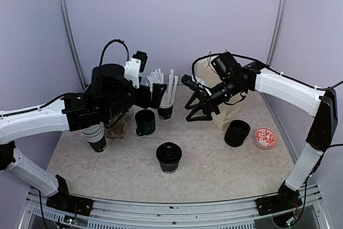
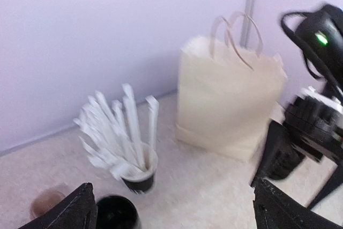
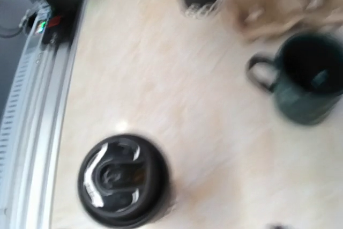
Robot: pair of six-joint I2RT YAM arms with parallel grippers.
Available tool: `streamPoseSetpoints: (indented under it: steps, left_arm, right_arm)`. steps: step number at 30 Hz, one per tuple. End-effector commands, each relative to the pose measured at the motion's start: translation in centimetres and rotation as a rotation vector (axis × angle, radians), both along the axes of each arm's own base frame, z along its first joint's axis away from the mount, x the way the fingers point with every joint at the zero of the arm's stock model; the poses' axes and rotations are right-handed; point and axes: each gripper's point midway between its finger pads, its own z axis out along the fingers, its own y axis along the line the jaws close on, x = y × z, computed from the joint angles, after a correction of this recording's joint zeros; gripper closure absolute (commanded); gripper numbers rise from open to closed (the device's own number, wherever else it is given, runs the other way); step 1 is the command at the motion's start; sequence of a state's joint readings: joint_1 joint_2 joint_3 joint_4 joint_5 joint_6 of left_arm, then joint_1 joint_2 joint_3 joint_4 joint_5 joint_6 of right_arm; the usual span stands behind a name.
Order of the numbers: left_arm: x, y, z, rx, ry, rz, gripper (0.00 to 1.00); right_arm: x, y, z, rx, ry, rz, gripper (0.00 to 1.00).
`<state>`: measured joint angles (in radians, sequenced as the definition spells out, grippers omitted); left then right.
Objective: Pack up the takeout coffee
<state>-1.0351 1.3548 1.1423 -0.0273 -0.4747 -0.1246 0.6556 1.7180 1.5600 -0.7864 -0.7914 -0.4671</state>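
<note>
- Beige worktop (image 1: 225, 170), lilac walls.
- Lidded takeout cup (image 1: 169, 157): centre, near side, standing alone.
- Stacked cups (image 1: 96, 140): left side.
- Left claw (image 2: 171, 186): spread wide, empty, near mug (image 1: 144, 122).
- Right claw (image 1: 196, 112): parted, empty, just left of paper bag (image 2: 230, 100).

Quick headcount: one lidded takeout cup (image 1: 169, 157) near the middle. One stack of takeout cups (image 1: 98, 143) on the left, too nested to count. One stack of black lids (image 1: 236, 132) on the right, same problem. One dark mug (image 1: 144, 122), one cup of straws (image 1: 165, 110) (loads of straws), one paper bag (image 2: 230, 95) at the back, one red-patterned dish (image 1: 265, 138), one brownish thing (image 1: 117, 130). Two arms: left arm (image 1: 32, 122) and right arm (image 1: 284, 87).
</note>
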Motion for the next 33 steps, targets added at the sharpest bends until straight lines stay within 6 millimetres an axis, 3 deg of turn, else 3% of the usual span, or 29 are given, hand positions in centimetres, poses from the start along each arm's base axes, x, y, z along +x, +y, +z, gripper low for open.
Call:
streamPoseSetpoints:
  steps: [1, 6, 11, 18, 23, 33]
  left_arm:
    - [3.6, 3.3, 7.9, -0.089, -0.185, 0.137, 0.01]
    - [6.5, 5.5, 11.0, -0.141, -0.259, 0.172, 0.01]
    - [9.2, 10.3, 9.3, -0.310, -0.127, 0.250, 0.01]
    - [6.8, 9.5, 8.5, -0.196, -0.209, 0.050, 0.03]
    - [6.4, 10.3, 8.6, -0.193, -0.212, 0.073, 0.07]
    - [6.8, 9.9, 7.8, -0.175, -0.189, 0.073, 0.09]
  right_arm:
    - [2.4, -0.1, 3.8, 0.051, -0.138, -0.074, 0.02]
    - [1.4, 0.8, 1.9, 0.020, -0.137, 0.020, 0.01]
    - [-0.8, 3.0, -0.8, -0.084, -0.278, 0.137, 0.10]
    - [-2.6, 4.9, -5.7, -0.231, -0.331, 0.247, 0.12]
    - [-4.2, 5.7, -8.2, -0.307, -0.319, 0.318, 0.12]
    - [-6.0, 6.2, -8.7, -0.314, -0.284, 0.377, 0.12]
